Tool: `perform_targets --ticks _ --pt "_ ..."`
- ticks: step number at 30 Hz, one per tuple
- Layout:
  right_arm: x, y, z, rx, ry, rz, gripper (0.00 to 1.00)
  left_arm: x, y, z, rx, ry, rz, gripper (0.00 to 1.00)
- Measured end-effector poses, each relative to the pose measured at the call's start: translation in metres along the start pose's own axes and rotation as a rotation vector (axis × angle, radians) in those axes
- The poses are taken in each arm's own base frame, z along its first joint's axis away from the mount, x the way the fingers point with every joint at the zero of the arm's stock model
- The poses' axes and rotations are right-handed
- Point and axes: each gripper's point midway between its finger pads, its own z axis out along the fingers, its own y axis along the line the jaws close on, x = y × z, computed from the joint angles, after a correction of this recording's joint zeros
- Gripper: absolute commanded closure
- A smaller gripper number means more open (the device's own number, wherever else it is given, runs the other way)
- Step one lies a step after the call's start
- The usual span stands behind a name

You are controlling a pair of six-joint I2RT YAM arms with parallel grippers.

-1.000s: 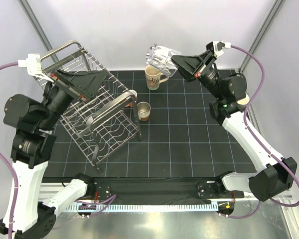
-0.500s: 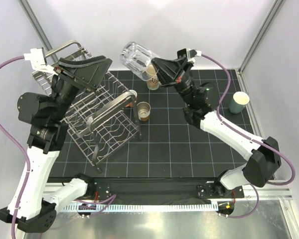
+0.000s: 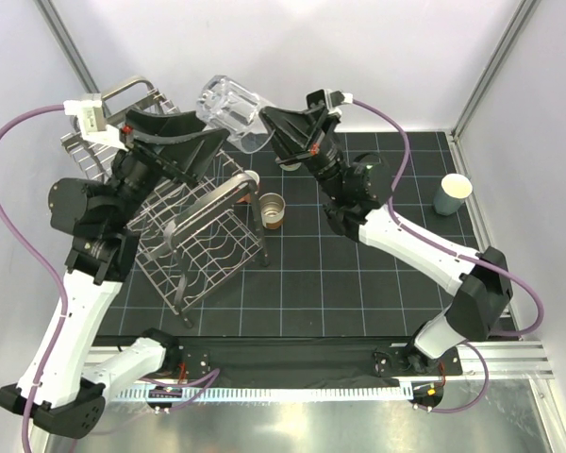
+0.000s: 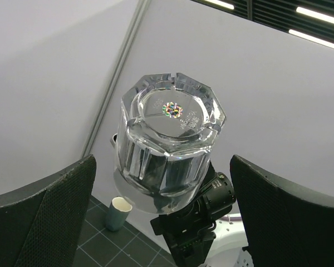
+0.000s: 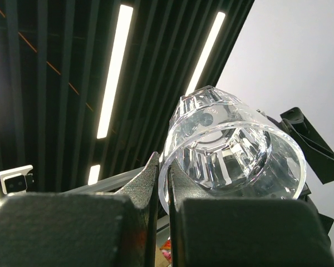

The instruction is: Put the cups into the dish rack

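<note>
A clear glass hangs in the air above the far end of the dish rack, tilted with its base to the left. My right gripper is shut on its rim; the right wrist view shows both fingertips pinching the glass wall. My left gripper is open just left of the glass, and in its wrist view the glass sits base-first between the wide fingers. A small brown-based cup stands beside the rack. The grey-teal tumbler stands far right.
A pink mug peeks out by the rack's thick loop handle. The rack lies diagonally on the black gridded mat. The tumbler also shows below the glass in the left wrist view. White walls and frame posts enclose the back.
My right arm has swung left, carrying the glass from above the cream mug to over the rack. My left arm has lifted and turned its open gripper toward the glass.
</note>
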Motion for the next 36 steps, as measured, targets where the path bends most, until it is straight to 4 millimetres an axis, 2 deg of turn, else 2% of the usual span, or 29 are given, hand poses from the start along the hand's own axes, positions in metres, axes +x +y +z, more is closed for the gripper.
perform_targets --ticks 7,12,14,16,17,19,20,21,23,24,25,28,31,36 --pt "0.009 -0.025 0.008 0.033 0.014 0.038 0.96 0.008 0.007 0.009 0.006 0.012 -0.008 0.0" --pt "0.016 -0.029 0.009 0.04 0.024 0.054 0.96 0.005 0.006 0.01 0.013 -0.003 -0.003 0.03" --pt "0.018 -0.029 0.01 0.04 0.028 0.058 0.96 0.003 0.005 0.01 0.014 -0.01 -0.002 0.08" --pt "0.019 -0.028 0.011 0.038 0.03 0.06 0.96 0.002 0.004 0.011 0.02 -0.022 -0.002 0.17" --pt "0.02 -0.027 0.011 0.036 0.032 0.061 0.96 0.001 0.004 0.011 0.02 -0.027 -0.001 0.3" --pt "0.022 -0.026 0.012 0.034 0.032 0.061 0.96 -0.001 0.005 0.011 0.019 -0.038 0.003 0.45" --pt "0.022 -0.026 0.012 0.033 0.032 0.058 0.96 -0.003 0.005 0.012 0.018 -0.045 0.007 0.58" --pt "0.022 -0.027 0.012 0.035 0.03 0.056 0.96 -0.004 0.005 0.012 0.018 -0.049 0.007 0.65" --pt "0.023 -0.027 0.013 0.035 0.028 0.058 0.95 -0.005 0.006 0.012 0.015 -0.054 0.013 0.91" --pt "0.023 -0.027 0.013 0.035 0.028 0.058 0.87 -0.005 0.006 0.012 0.014 -0.055 0.014 1.0" --pt "0.023 -0.027 0.013 0.035 0.028 0.058 0.61 -0.005 0.006 0.012 0.013 -0.056 0.014 1.0" --pt "0.026 -0.029 0.01 0.049 0.038 0.063 0.3 -0.004 0.006 0.012 0.006 -0.047 0.005 1.0" --pt "0.031 -0.042 -0.003 0.122 0.051 0.049 0.19 -0.007 0.007 0.013 -0.021 -0.038 0.007 1.0" --pt "0.029 -0.06 -0.037 0.343 0.069 -0.045 0.17 -0.024 0.01 0.014 -0.12 -0.025 0.071 1.0"
